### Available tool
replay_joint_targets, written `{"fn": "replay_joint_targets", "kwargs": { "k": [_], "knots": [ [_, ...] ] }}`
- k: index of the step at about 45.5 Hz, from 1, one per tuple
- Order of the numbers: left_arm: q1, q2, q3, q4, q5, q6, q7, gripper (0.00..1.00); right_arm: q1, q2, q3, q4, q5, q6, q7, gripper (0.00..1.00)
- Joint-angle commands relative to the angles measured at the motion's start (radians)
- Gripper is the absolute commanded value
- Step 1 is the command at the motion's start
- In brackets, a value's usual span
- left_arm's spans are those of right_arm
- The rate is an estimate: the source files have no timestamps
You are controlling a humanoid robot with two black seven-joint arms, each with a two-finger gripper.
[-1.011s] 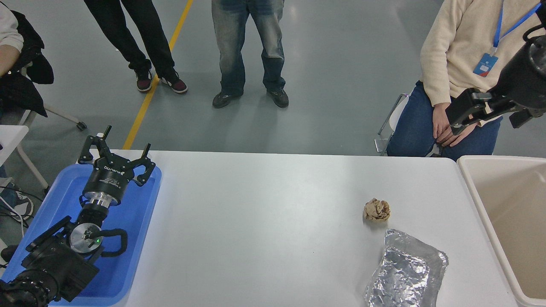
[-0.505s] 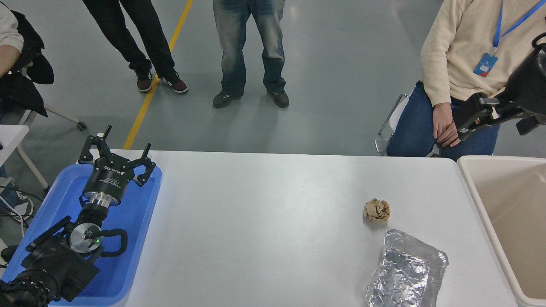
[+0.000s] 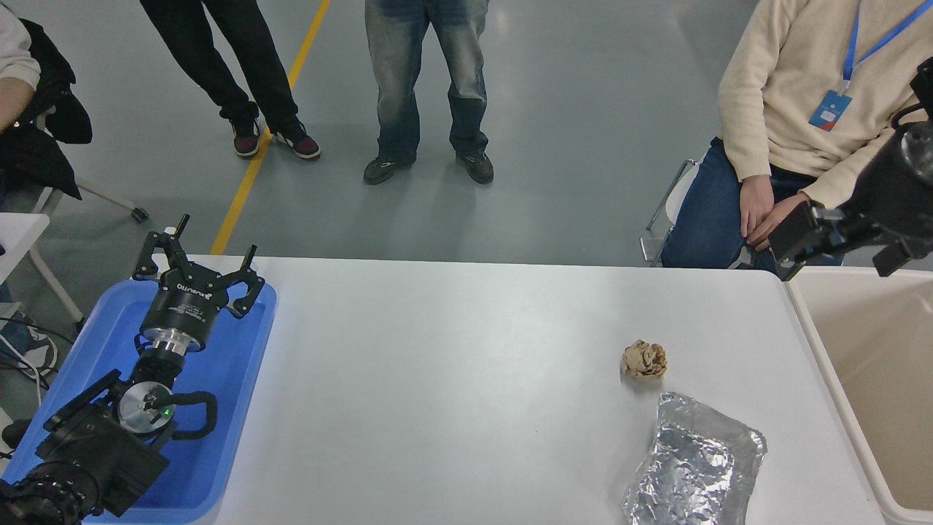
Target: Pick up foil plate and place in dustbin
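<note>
The foil plate (image 3: 692,467), crinkled and silver, lies flat on the white table (image 3: 452,379) near its front right edge. To the right of the table stands the cream dustbin (image 3: 807,321), whose inside shows nothing. My right gripper (image 3: 789,244) hangs in the air over the table's far right corner, by the bin's far left corner. It is well beyond the plate and holds nothing. My left gripper (image 3: 200,255) is parked open over the blue tray at the lower left.
A crumpled tan paper ball (image 3: 644,359) sits just beyond the foil plate. The blue tray (image 3: 233,379) lies under the left arm. A seated person's hands (image 3: 758,215) are close behind the right gripper. Two people stand further back.
My right gripper has come down and slightly nearer, from in front of the seated person's lap to the dustbin's far left corner. The plate, the ball and the left arm have not moved.
</note>
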Motion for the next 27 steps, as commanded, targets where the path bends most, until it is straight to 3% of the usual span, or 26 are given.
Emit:
{"fn": "replay_joint_targets", "kwargs": {
  "k": [1,10,19,27],
  "knots": [
    [0.0,-0.001,0.0,-0.001,0.0,0.0,0.001,1.0,-0.19,-0.046,0.028,-0.001,0.0,-0.069,0.0,0.81],
    [0.0,0.001,0.0,0.001,0.0,0.0,-0.001,1.0,-0.412,-0.138,0.102,-0.012,0.058,-0.237,0.002,0.8],
    [0.001,0.001,0.0,0.001,0.0,0.0,-0.003,1.0,-0.619,-0.14,0.127,-0.014,0.074,-0.448,0.002,0.67],
    [0.001,0.001,0.0,0.001,0.0,0.0,-0.004,1.0,-0.691,-0.135,0.143,-0.011,0.075,-0.52,0.0,0.68]
  ]
}}
